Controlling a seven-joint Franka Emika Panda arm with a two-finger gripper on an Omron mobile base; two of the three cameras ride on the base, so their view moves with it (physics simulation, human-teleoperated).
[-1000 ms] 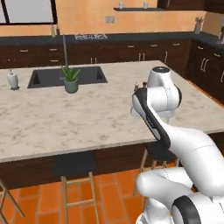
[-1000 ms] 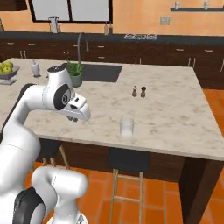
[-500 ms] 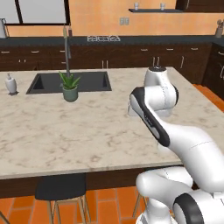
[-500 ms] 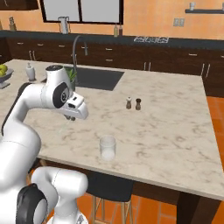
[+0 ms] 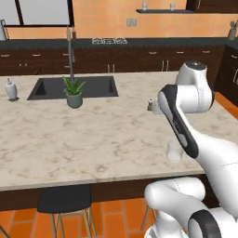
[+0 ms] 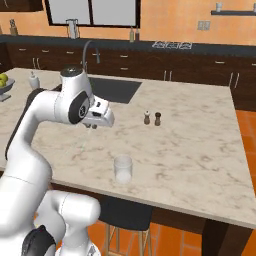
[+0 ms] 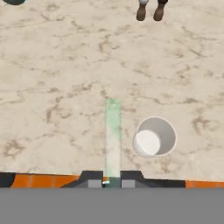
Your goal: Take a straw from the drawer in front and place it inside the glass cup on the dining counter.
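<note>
The gripper [image 7: 108, 183] is closed tight on the straw [image 7: 112, 135], which sticks out from between the two finger tips as a thin, pale greenish strip in the hand view. From the right base view the gripper [image 6: 93, 125] hangs above the counter [image 6: 200, 140] with the straw [image 6: 83, 145] trailing down from it as a faint line toward the marble.

So the first half of the job looks done — the straw is in hand and over the counter. What is left is the placing. The glass [image 7: 154, 136] stands on the marble near the front edge, its open mouth facing up at the hand camera, just to one side of the straw and not under it. In the right base view the glass [image 6: 123, 168] sits near the gripper but clearly apart from it; in the left base view the glass [image 5: 174, 152] is partly hidden behind the arm.

My reading: the straw's free end must shift sideways over the mouth, come down inside the rim, and only then be let go — none of that has happened yet.

Farther back stand two small shakers [image 6: 151, 118], and beyond them the sink [image 5: 74, 87] with a potted plant [image 5: 73, 92] at its edge.
</note>
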